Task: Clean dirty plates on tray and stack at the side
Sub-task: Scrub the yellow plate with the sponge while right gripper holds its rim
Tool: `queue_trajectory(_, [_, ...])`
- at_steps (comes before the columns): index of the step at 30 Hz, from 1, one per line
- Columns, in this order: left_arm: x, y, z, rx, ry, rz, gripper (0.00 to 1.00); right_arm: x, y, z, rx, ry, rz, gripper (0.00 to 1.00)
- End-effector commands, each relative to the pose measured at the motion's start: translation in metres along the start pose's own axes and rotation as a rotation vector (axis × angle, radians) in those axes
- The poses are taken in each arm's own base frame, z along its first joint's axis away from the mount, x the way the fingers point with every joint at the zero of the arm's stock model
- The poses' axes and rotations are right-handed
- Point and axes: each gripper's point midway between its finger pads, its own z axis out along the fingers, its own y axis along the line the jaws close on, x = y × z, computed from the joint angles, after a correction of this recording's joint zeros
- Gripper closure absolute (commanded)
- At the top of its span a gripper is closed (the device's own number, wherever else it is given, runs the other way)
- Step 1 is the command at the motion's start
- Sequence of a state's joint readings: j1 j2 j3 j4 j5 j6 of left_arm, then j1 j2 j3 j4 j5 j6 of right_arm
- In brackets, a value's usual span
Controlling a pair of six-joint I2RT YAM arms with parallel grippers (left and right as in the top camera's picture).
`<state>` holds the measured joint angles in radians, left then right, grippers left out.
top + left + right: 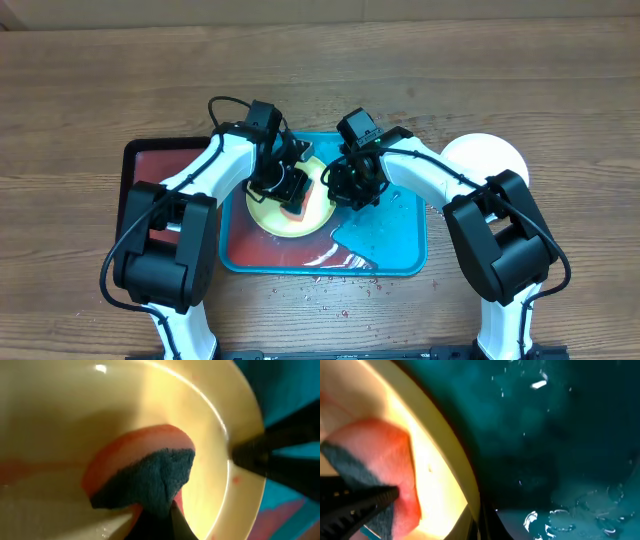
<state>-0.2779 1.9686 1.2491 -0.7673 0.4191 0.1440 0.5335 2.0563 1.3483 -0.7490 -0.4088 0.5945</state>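
Yellow-green plate [268, 216] lies directly beneath my left end effector [290, 192], which is clamped on the sponge [150, 477]. My right end effector [345, 192] pinches the plate's right rim.

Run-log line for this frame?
step: scrub | left gripper: shut on sponge, on yellow-green plate | right gripper: shut on plate rim | plate on turquoise tray
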Motion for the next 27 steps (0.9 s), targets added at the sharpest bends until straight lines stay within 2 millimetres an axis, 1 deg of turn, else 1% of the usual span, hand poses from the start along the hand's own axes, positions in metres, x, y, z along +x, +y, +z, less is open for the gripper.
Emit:
queue_trajectory(1, [-0.004,0.029,0.010,-0.176,-0.013,-0.119,0.96,0.002,-0.009,0.013,0.015,0.025,0.018,0.96])
queue_trajectory(3, [-0.009,0.058,0.000,-0.364,-0.043,-0.185,0.96,0.001,-0.009,0.013,0.017,0.023,0.017,0.96])
queue_trajectory(5, [-0.015,0.079,-0.014,-0.504,-0.075,-0.232,0.96,0.001,-0.009,0.013,0.019,0.019,0.014,0.96])
queue_trajectory(9, [-0.025,0.098,-0.042,-0.669,-0.120,-0.297,0.96,0.001,-0.008,0.013,0.020,0.019,0.013,0.96])
queue_trajectory(11, [-0.022,0.110,-0.058,-0.771,-0.135,-0.357,0.96,0.001,-0.009,0.013,0.022,0.017,0.013,0.96])
queue_trajectory(13, [-0.015,0.120,-0.073,-0.874,-0.142,-0.417,0.96,0.001,-0.009,0.013,0.022,0.017,0.013,0.96])
queue_trajectory(14, [-0.014,0.121,-0.074,-0.882,-0.137,-0.417,0.96,0.001,-0.009,0.013,0.022,0.017,0.013,0.96])
queue_trajectory(17, [-0.014,0.112,-0.063,-0.801,-0.114,-0.403,0.96,0.000,-0.009,0.013,0.021,0.015,0.012,0.96])
queue_trajectory(19, [-0.018,0.098,-0.050,-0.695,-0.098,-0.362,0.96,0.000,-0.008,0.013,0.019,0.013,0.011,0.96])
queue_trajectory(21, [-0.027,0.080,-0.037,-0.565,-0.093,-0.287,0.96,0.000,-0.008,0.013,0.019,0.013,0.011,0.96])
queue_trajectory(22, [-0.033,0.066,-0.029,-0.473,-0.094,-0.228,0.96,0.000,-0.008,0.013,0.019,0.014,0.011,0.96])
queue_trajectory(24, [-0.046,0.032,-0.016,-0.259,-0.110,-0.095,0.96,0.000,-0.008,0.013,0.020,0.014,0.009,0.96])
queue_trajectory(27, [-0.053,-0.014,-0.010,-0.015,-0.127,0.063,0.96,0.000,-0.008,0.013,0.020,0.015,0.008,0.96])
